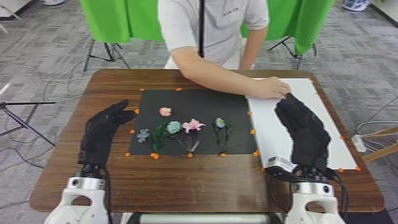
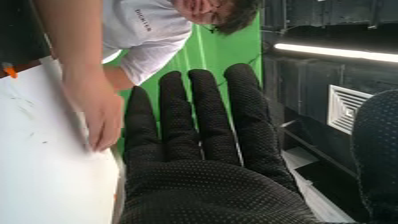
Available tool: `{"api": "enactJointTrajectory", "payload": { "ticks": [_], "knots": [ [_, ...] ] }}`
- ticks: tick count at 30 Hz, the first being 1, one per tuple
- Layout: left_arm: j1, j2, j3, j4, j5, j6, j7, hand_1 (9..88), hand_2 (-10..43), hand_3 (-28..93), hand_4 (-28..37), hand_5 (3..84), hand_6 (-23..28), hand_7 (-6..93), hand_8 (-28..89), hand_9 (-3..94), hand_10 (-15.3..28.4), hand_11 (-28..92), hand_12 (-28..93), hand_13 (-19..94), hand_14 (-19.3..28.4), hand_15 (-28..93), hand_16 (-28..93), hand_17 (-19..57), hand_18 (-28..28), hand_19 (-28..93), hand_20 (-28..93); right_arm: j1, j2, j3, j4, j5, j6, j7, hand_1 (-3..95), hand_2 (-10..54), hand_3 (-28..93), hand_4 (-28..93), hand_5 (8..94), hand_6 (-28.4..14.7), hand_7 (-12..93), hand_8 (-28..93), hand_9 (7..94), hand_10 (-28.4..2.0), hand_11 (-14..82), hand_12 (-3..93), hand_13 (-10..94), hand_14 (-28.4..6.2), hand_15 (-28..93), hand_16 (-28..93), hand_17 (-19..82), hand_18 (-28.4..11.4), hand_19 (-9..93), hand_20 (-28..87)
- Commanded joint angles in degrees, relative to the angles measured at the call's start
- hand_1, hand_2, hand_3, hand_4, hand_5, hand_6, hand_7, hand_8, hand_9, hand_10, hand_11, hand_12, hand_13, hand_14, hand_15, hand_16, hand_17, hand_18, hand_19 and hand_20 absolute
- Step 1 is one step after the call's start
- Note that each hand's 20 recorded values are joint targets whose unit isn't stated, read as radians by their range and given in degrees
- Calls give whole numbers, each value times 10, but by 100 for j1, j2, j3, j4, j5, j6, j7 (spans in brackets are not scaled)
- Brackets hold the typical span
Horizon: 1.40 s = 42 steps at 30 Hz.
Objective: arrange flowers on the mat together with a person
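In the head view, my left hand [image 1: 108, 119] is open beside the left edge of the black mat [image 1: 200, 100]. My right hand [image 1: 302, 122] is over the white board [image 1: 271, 117], fingers straight and holding nothing. In the right wrist view, my right hand [image 2: 209, 185] has its fingers extended. On the mat lie a pink bloom [image 1: 165, 111], a pink flower [image 1: 193, 125], a pale blue flower [image 1: 173, 127], a small blue-grey flower [image 1: 143, 135], green leaves [image 1: 158, 139] and a stemmed flower [image 1: 220, 123]. A person's hand [image 1: 270, 88] is at the board's far part, close to my right fingertips.
Orange pieces [image 1: 155, 156] line the edges of the mat. The brown table [image 1: 195, 180] extends in front of it. The person's forearm [image 1: 213, 77] crosses the far side of the mat. Green cloth [image 1: 302, 22] hangs behind.
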Motion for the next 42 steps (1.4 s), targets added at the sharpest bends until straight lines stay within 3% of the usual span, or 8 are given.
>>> {"api": "enactJointTrajectory", "payload": {
  "ticks": [1,22,23,27,30,32,37,42],
  "knots": [
    [-96,75,54,128,-47,-24,-25,208,-31,696,-215,506,39,129,-48,498,143,206,172,403,187,198,38,90,121,48,205,35,88,33,-22,3,30,-29,55,47,786,-186,468,-10,97,-84,444,-127,52,113,343,-102,123,117,210,-122,12,281],
    [-82,-78,-16,103,66,-155,-44,208,-39,709,-219,510,40,127,-45,495,148,207,171,398,188,200,34,91,120,43,205,4,64,-77,-117,-115,4,-51,63,48,782,-184,488,-11,98,-84,473,-120,59,114,357,-101,128,115,214,-121,13,283],
    [-253,-134,-34,189,73,-125,118,208,-39,710,-219,510,41,127,-45,495,148,206,171,397,188,200,34,91,120,43,205,250,13,-50,1,-212,-83,-94,63,48,781,-184,489,-11,98,-83,474,-120,59,115,357,-101,128,116,214,-121,13,283],
    [-192,-216,48,151,-296,103,65,209,-39,710,-220,510,40,129,-44,496,148,207,172,397,188,201,34,91,119,42,206,64,138,37,-161,8,30,225,67,51,775,-184,498,-12,98,-82,483,-125,62,117,360,-103,130,117,214,-122,13,284],
    [-19,-106,-87,73,-48,100,42,210,-39,709,-221,512,40,131,-45,499,149,209,173,399,187,205,34,91,119,43,207,92,119,2,-175,-91,45,353,70,54,768,-183,501,-12,98,-81,486,-128,62,119,361,-104,131,117,216,-124,14,286],
    [-124,-36,32,143,-238,227,56,210,-38,709,-221,512,40,132,-44,499,149,210,173,399,187,205,33,91,119,43,207,137,172,-19,-173,6,105,306,71,55,765,-180,503,-14,96,-80,487,-130,62,121,362,-106,131,118,217,-125,14,287],
    [-250,-35,88,193,-2,42,86,210,-36,708,-220,512,41,132,-45,498,148,209,173,398,187,205,32,91,119,44,208,235,268,-29,-124,-51,72,200,71,58,763,-177,506,-14,97,-79,491,-132,62,123,366,-108,131,119,220,-125,14,288],
    [-175,-297,-55,97,296,-186,-139,212,-36,707,-219,512,41,131,-45,496,149,209,173,398,188,205,32,91,119,43,207,195,135,137,-176,-319,-222,329,72,58,762,-175,510,-14,97,-79,499,-134,63,125,368,-108,132,121,220,-125,14,289]
  ]
}}
